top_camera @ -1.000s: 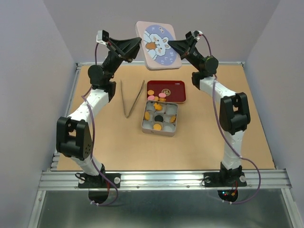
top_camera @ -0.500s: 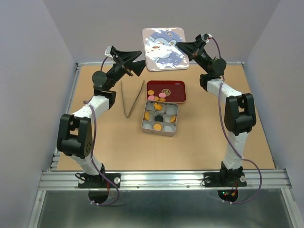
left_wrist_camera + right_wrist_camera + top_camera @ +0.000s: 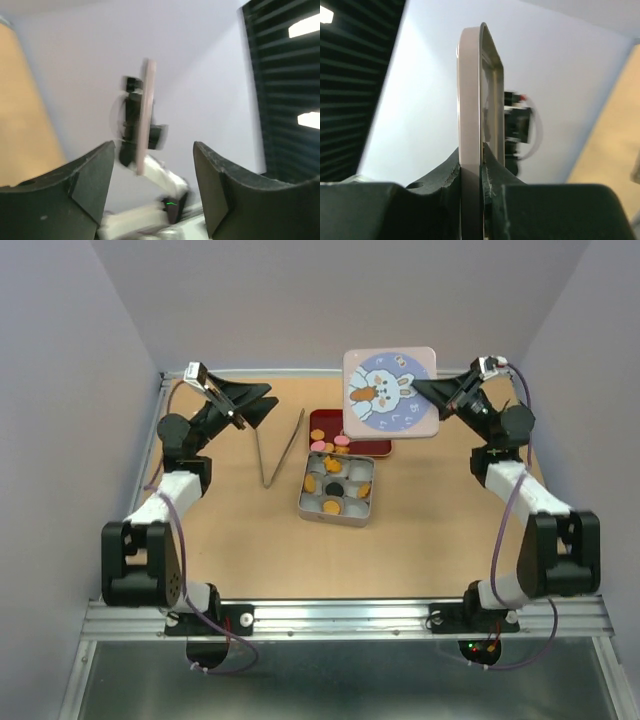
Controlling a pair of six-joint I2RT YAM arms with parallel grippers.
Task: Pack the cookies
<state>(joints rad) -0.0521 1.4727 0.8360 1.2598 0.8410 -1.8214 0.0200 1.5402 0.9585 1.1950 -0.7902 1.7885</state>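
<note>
Honestly, my right pincer (image 3: 436, 393) is clenched on only the rim of the rabbit lid (image 3: 390, 392), aloft above the bench (image 3: 430, 530); my left pincer (image 3: 258, 406) hangs released, empty. The cookies (image 3: 334, 483) sit in the tin (image 3: 335, 519), with a few on the red tray (image 3: 328, 420). That thin one-sided grip could let the lid swivel, slip and scatter them.

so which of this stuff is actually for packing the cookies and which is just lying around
For the job: cookies, tin, red tray, bunny lid held up in the air.
Just lying about: tongs, untouched.
</note>
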